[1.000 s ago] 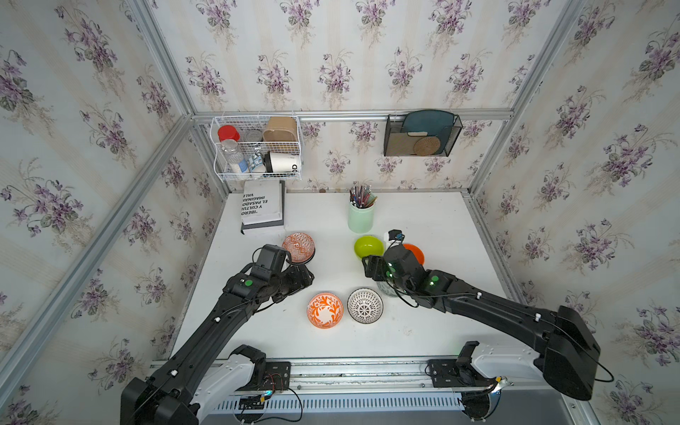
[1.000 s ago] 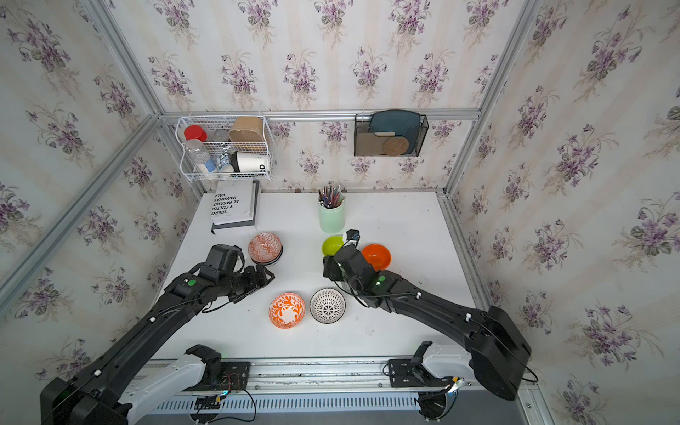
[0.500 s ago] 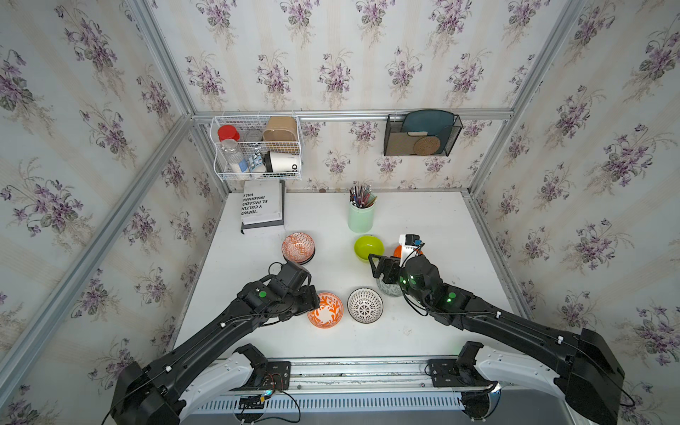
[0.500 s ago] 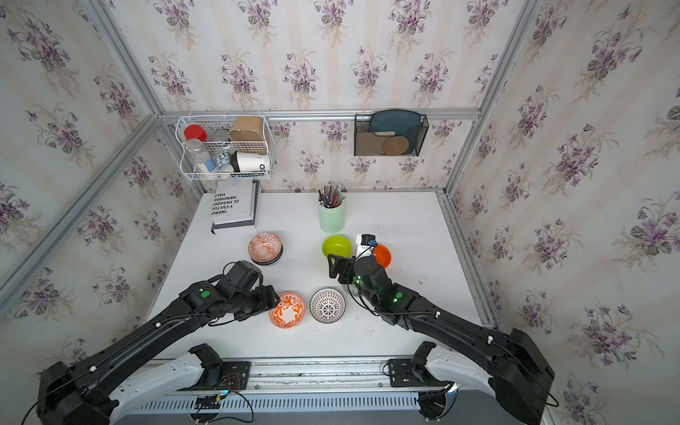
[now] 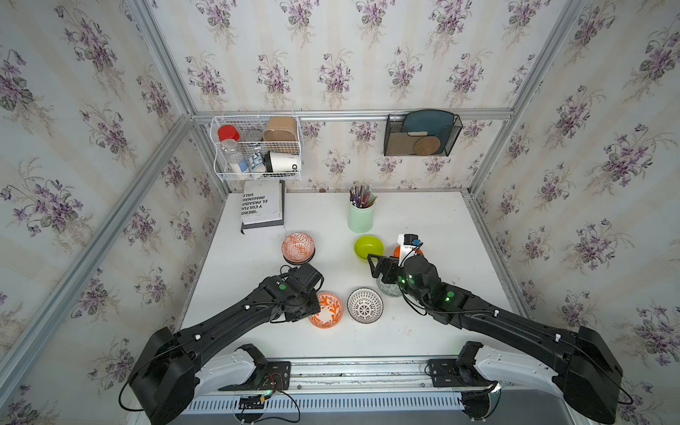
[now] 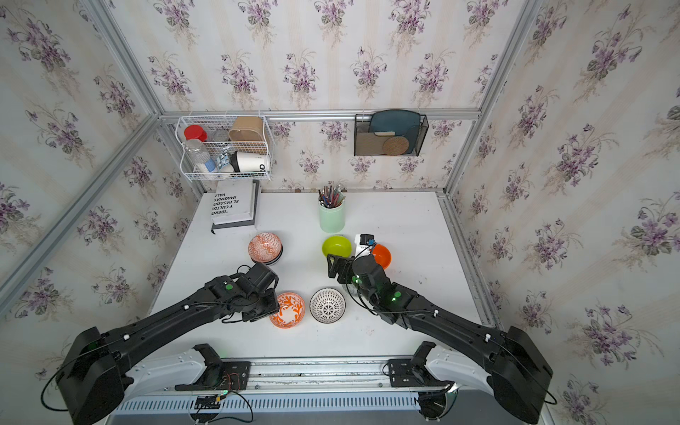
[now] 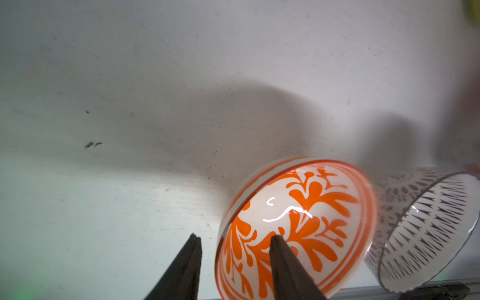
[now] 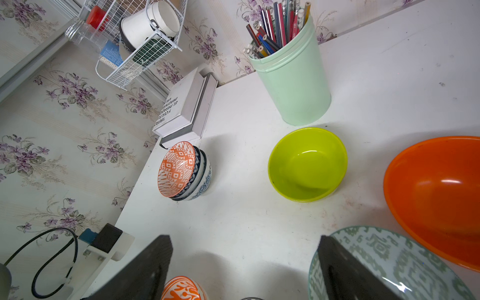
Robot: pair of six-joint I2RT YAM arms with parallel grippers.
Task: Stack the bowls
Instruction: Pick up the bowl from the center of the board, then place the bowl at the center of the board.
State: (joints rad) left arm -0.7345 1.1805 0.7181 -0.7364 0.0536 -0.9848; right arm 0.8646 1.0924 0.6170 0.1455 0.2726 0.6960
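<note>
An orange-white leafy bowl [image 5: 328, 310] [image 7: 298, 220] stands near the table's front. My left gripper [image 7: 233, 237] straddles its rim, one finger inside and one outside, a gap still showing: closing. Beside it sits a black-white bowl [image 5: 365, 305]. My right gripper [image 8: 244, 249] [image 5: 381, 270] hangs wide open over a grey-green patterned bowl [image 8: 405, 262], one finger above its rim, holding nothing. Behind are a lime bowl [image 5: 368, 248] and an orange bowl [image 6: 382, 255]. To the left is a stack [image 5: 298, 248]: an orange-white bowl on blue floral bowls.
A pale-green pen cup [image 5: 361, 217] stands just behind the lime bowl. A white book [image 5: 262, 206] lies at the back left under a wire basket [image 5: 257, 147] on the wall. A black rack [image 5: 421, 132] hangs at the back right.
My left arm has swung from beside the stack forward to the leafy bowl, and its jaws have narrowed around the rim. The right gripper has opened a little wider and hardly shifted.
</note>
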